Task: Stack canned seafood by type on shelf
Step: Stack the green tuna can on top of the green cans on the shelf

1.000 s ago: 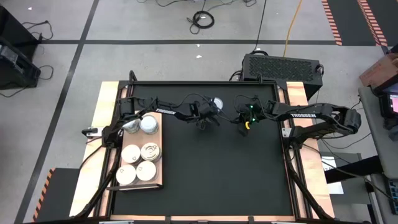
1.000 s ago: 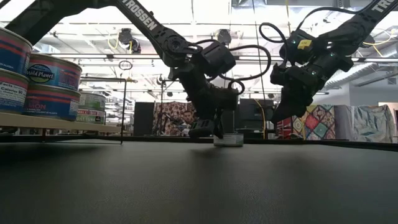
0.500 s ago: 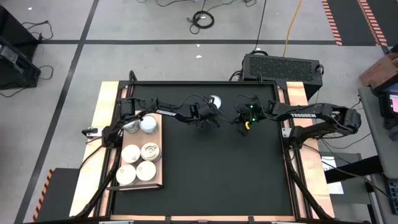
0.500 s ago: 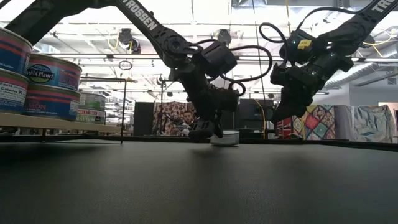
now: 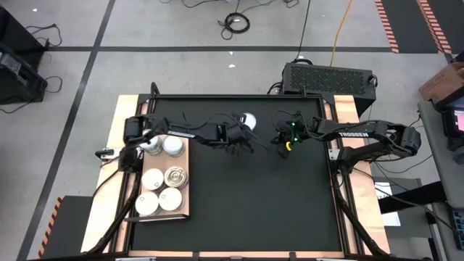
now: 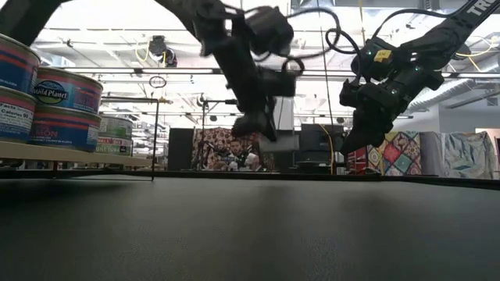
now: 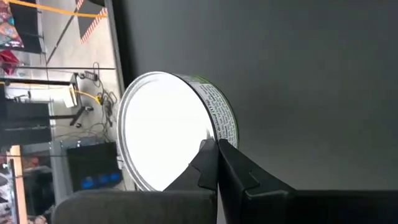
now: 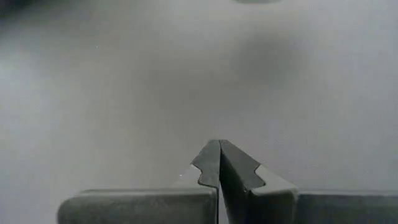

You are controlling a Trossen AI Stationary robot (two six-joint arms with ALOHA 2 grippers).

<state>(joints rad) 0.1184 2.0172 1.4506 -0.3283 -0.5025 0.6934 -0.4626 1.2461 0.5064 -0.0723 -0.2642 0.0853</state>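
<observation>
One tin [image 7: 165,134] half behind the shut left tool [image 7: 217,163].

1. A big black mat [image 5: 239,188] covers most of the table [image 5: 355,109].
2. The table's light wood shows along the left and right sides of the mat.
3. A flat wooden shelf [image 5: 183,210] lies on the left side, by the mat's left edge.
4. Round flat tins [image 5: 164,187] sit on the shelf.
5. Three have white tops, near the front.
6. The others have shiny silver tops.
7. In the low view the tins [image 6: 66,105] are stacked two high.
</observation>
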